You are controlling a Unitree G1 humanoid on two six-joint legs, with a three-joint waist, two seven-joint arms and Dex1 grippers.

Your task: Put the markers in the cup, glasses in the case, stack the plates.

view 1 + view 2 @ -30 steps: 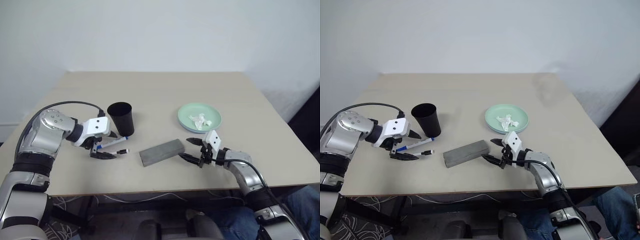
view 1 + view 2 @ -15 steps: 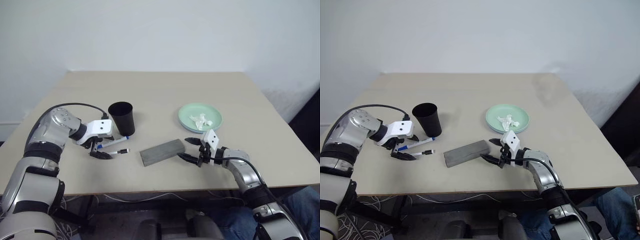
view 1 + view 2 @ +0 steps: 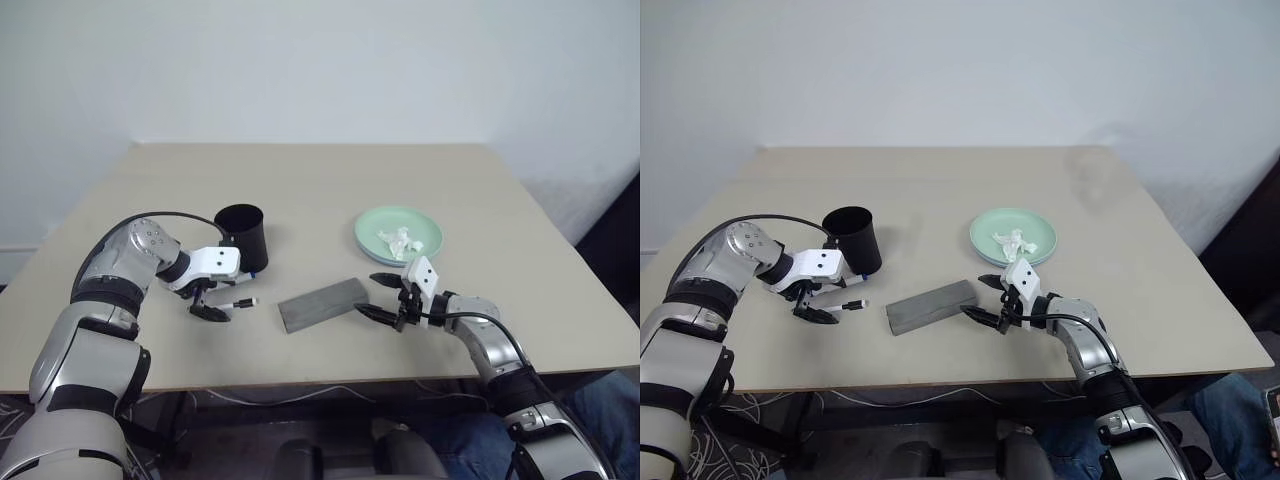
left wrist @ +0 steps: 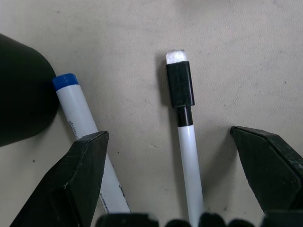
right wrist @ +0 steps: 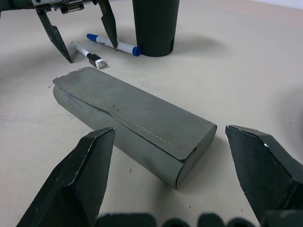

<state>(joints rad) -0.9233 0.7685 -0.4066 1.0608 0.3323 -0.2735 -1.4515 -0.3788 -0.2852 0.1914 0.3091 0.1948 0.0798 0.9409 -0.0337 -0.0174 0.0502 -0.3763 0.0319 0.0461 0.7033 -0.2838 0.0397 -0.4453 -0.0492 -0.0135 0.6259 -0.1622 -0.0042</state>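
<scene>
Blue-capped marker (image 4: pixel 75 113) partly behind left tool's finger (image 4: pixel 71 184).

head stereo: high, fwd-down, far | wrist cams: close, low | shared: cup (image 5: pixel 155 26), markers (image 4: pixel 184 137)

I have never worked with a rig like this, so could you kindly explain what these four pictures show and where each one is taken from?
This is a humanoid robot with two arms, each ending in a gripper of two black fingers. The two wide pictures come from cameras in its head, looking down over a beige table. The two close-ups come from cameras on its wrists.

The left gripper is open and points down with the black-capped marker between its fingers; the blue-capped marker lies beside it, its cap against the black cup. The right gripper is open, facing the end of a grey case. Further back sits a mint green plate with a crumpled tissue on it. Nothing is held.
</scene>
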